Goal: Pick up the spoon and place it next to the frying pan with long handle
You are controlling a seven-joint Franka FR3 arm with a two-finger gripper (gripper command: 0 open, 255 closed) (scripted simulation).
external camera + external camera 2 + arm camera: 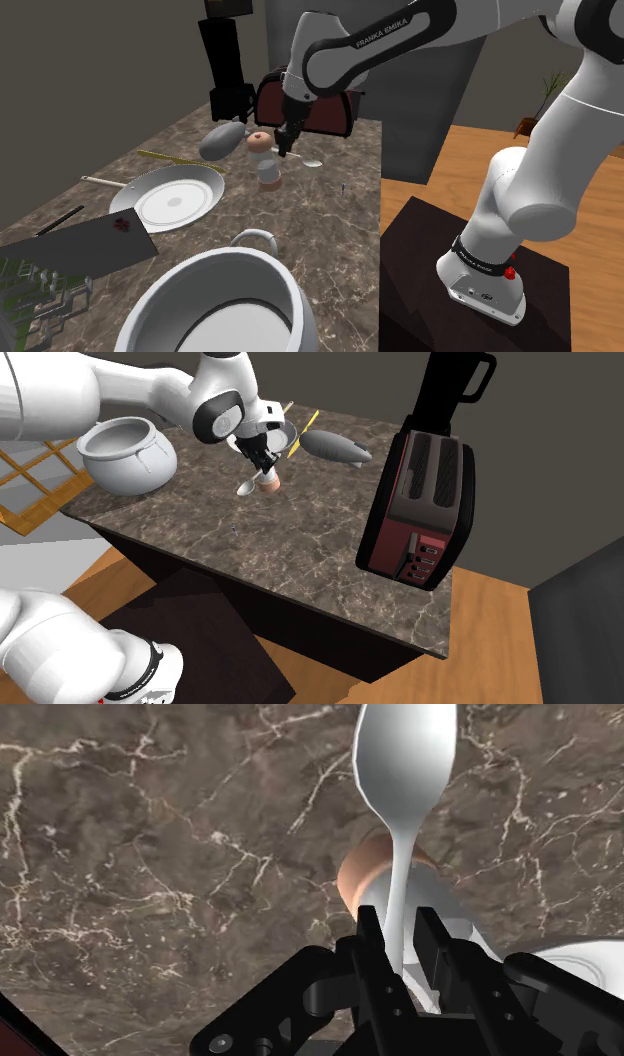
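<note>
Spoon (405, 764) tight btwn gripper (400, 922) fingers

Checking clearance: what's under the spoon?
Below the pale grey spoon, clasped in the black tool, stands a pale bottle with tan cap; the spoon's handle covers the cap's middle.

The pale, glossy spoon (405, 764) is clasped by its handle in the gripper (398, 926), bowl pointing away. Apart from it, the white frying pan (175, 197) sits flat on the marble counter (330, 230), its long thin handle reaching toward the shoulder view's left.
</note>
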